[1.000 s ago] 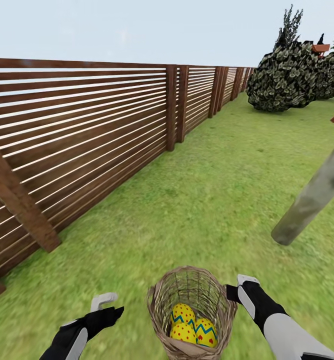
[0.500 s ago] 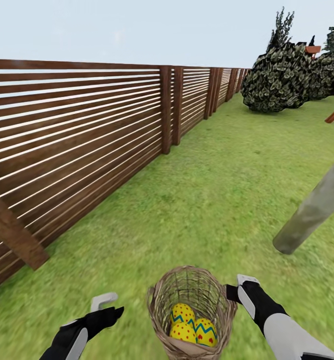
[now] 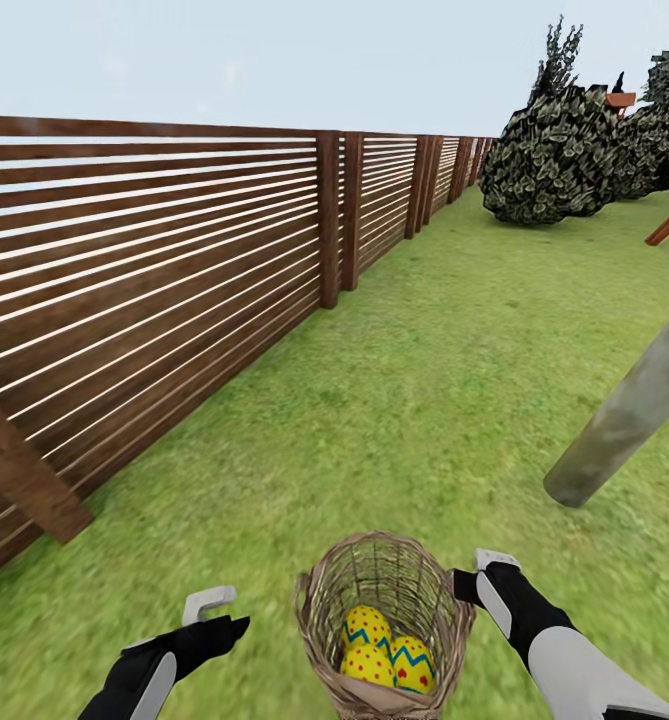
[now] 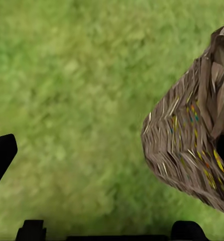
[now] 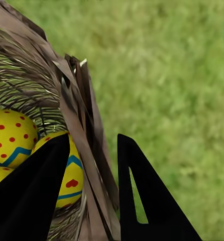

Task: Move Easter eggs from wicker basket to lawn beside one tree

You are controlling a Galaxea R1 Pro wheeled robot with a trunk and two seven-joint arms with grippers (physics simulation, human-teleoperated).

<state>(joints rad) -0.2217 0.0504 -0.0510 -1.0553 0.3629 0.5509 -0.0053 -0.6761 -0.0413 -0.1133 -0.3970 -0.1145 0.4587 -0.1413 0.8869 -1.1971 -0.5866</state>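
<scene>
Basket position: wicker basket point(image 3: 384, 625) at bottom centre of the head view, held up between both arms; all three Easter eggs point(image 3: 387, 650) lie inside it, none out yet.
Right tool point(image 5: 89, 191): clenched on the basket's rim, one finger inside by the eggs, the other outside over the lawn point(image 3: 424, 400).
Left tool point(image 3: 214, 612): lower left of the head view, just beside the basket and apart from it; released or clenched, cannot tell.
Tree point(image 3: 624, 420): leaning pale trunk at right edge, near; its base meets the grass right of centre.
Handling, basket: likely light and stiff at the braided rim, open weave flexes; the rim is the sound hold.
Handling, eggs: smooth, rounded, probably slippery; take across the middle, gently.
Right wrist view adds: rim pinched between the fingers, egg point(image 5: 11, 138) touching the weave.
Left wrist view adds: basket outer wall point(image 4: 192, 145) seen from outside, egg colours showing through gaps.
Head view adds: fence point(image 3: 154, 290) along the left, tree direction.
</scene>
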